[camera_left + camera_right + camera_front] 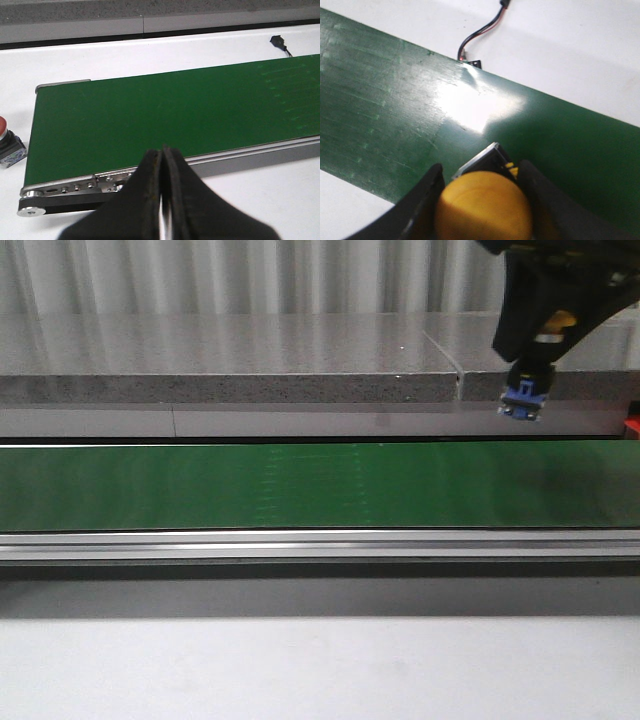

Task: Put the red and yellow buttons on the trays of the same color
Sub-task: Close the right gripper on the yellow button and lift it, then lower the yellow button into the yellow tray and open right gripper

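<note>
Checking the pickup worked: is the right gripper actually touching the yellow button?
Touching. In the right wrist view the yellow button sits wedged between the right gripper fingers, both pressed against its sides with no gap.

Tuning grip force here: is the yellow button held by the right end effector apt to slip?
Possibly. The yellow button has a smooth, rounded cap, so the right end effector could slide on it. It looks rigid, and its blue base hangs below, probably tilting if loosened.

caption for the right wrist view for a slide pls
Right tool gripping a yellow button above the green conveyor belt, a wire lying on the white table beyond.
</note>
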You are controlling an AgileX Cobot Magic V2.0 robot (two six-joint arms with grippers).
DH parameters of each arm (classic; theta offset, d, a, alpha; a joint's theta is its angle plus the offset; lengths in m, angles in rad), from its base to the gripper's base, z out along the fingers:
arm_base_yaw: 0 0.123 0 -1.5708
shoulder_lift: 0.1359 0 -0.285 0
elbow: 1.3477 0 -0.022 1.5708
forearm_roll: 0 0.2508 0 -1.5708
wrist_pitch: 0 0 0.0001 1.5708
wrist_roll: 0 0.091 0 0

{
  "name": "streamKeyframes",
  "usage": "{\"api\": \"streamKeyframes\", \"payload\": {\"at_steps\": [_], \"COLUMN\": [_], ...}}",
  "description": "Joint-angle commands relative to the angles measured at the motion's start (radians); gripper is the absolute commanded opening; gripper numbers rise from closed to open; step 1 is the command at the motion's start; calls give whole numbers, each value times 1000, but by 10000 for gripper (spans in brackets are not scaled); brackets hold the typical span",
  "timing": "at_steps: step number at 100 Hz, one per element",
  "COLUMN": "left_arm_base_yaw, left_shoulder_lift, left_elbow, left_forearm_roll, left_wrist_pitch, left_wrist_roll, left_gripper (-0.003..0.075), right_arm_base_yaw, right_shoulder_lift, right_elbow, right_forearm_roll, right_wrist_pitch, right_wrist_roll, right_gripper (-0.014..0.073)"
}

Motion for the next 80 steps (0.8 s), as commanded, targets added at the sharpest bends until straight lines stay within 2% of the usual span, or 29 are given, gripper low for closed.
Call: {"api": "streamKeyframes", "payload": {"at_steps": [1,19,42,80], "left_arm_base_yaw": [-9,-9,-9,-9], "left_shoulder_lift": [1,1,1,1], "left_elbow": [-25,-25,-25,-25], "left_forearm_roll": [-12,-12,-12,-12], "left_wrist_pitch": [-65,-65,-65,-65], "left_wrist_roll": [-2,-2,-2,-2], "left_gripper": [-21,-21,-21,-21], "right_arm_base_yaw": [-42,-140,-285,-581], "right_shoulder_lift": [-74,-142,-242,-292], "right_elbow": [-28,5,123,297], "right_forearm_roll": [2,-1,-1,-25], "right_wrist_pitch": [10,40,50,95], "right_wrist_roll": [36,59,82,175], "right_gripper": [86,86,86,86]}}
